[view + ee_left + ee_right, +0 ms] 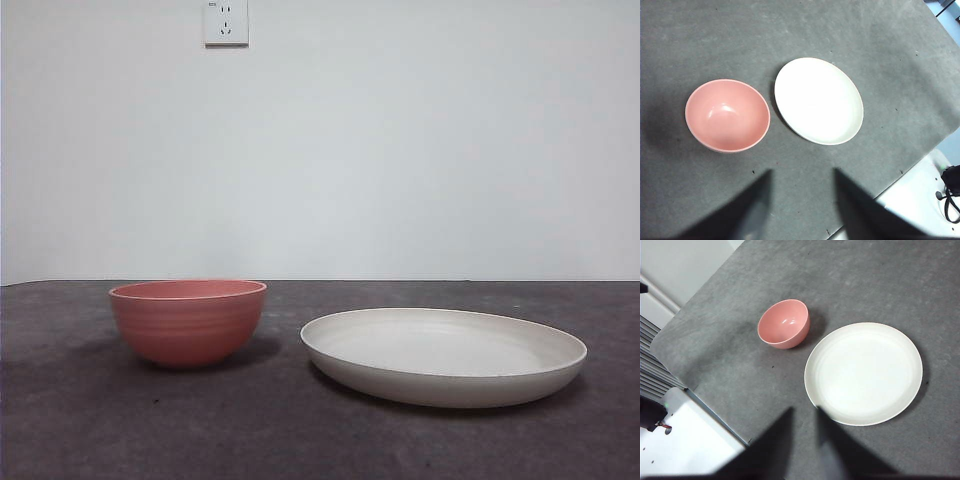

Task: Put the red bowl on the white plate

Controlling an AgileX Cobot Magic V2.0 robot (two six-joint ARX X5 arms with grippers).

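Small round salmon-pink matte bowl [188,322] upright on dark grey table [80,420], just beside wide shallow off-white plate [444,355], not touching. Both well below left gripper [802,200], jaws spread, and right gripper [805,432], jaws parted narrowly, holding nothing.

The red bowl [188,322] stands upright on the dark grey table [300,440], left of centre, its side marked with faint horizontal ridges. To its right lies the white plate [444,356], wide and shallow with a raised rim, flat on the same surface. The 2 are near each other but apart, a strip of bare table showing between them. The plate sits slightly nearer the camera than the bowl. Behind them rises a plain pale wall [420,140] with a white power socket [226,22] at its top edge.
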